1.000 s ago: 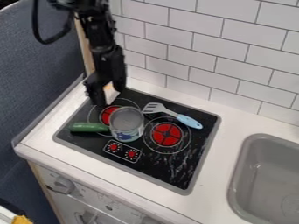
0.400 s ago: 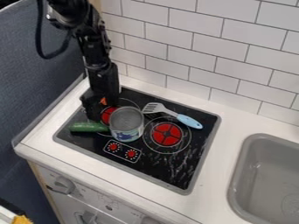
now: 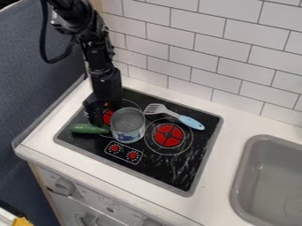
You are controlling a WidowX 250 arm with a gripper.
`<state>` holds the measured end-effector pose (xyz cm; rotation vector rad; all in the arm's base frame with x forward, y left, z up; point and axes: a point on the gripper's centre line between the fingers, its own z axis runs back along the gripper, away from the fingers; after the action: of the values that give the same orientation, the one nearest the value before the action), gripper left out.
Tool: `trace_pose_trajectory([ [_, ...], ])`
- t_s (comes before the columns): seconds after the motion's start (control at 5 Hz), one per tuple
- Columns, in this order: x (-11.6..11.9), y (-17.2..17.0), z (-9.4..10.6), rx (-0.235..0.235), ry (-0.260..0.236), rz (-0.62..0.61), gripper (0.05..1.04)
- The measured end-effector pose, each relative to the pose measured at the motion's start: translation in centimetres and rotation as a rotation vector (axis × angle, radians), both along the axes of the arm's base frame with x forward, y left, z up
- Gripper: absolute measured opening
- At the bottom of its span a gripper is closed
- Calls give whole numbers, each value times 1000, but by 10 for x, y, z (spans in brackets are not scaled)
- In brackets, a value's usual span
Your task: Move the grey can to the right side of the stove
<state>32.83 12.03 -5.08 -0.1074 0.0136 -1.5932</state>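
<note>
The black pincer (image 3: 101, 116) has sunk toward the stove's left side, close to the grey can with a blue-patterned band (image 3: 128, 126); whether it is wide or narrow, I cannot tell. The can stands upright and unmoved, left of centre on the black stovetop (image 3: 180, 170). This descent likely prepares a grasp; the rightward carry remains.

Cucumber (image 3: 87, 129), spatula (image 3: 184, 119), grey sink (image 3: 270, 176)
</note>
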Motion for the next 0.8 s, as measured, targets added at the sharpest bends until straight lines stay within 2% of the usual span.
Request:
trace_pose_trajectory([
  [0.6, -8, -41, -11, -8, 14, -17, 1001],
  [0.8, -4, -59, -12, -36, -1, -25, 1001],
])
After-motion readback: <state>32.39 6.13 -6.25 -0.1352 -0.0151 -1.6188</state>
